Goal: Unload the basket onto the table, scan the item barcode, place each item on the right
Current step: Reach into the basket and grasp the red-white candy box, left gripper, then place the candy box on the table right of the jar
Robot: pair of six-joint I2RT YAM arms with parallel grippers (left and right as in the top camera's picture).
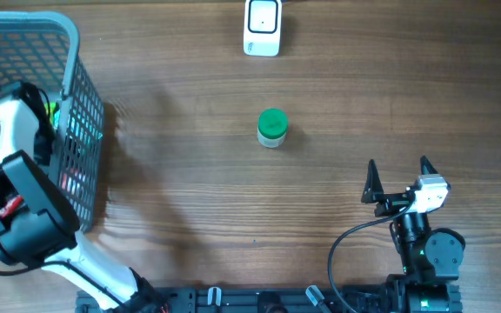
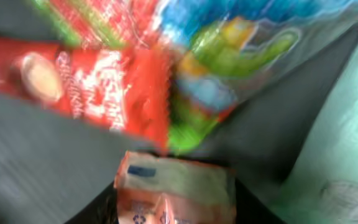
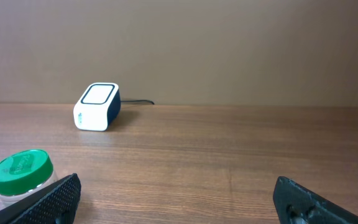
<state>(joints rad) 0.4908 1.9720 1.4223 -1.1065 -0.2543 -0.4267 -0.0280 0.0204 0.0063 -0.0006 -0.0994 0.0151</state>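
Note:
My left arm [image 1: 16, 130] reaches down into the grey mesh basket [image 1: 75, 61], so its gripper is hidden from overhead. In the left wrist view, the left gripper [image 2: 176, 202] has an orange-and-white packet [image 2: 173, 183] between its dark fingers [image 2: 101, 210], which press on both sides of it. The picture is blurred. The white barcode scanner [image 1: 263, 27] stands at the far edge of the table, and is also visible as the scanner [image 3: 97, 106] in the right wrist view. My right gripper [image 1: 398, 176] rests open near the front right, with nothing between its fingers [image 3: 48, 202].
A small jar with a green lid [image 1: 272, 127] stands mid-table, farther away than the right gripper and to its left; it is the green-lidded jar [image 3: 20, 173]. Inside the basket lie a red packet [image 2: 86, 81] and a blue-and-green packet [image 2: 241, 37].

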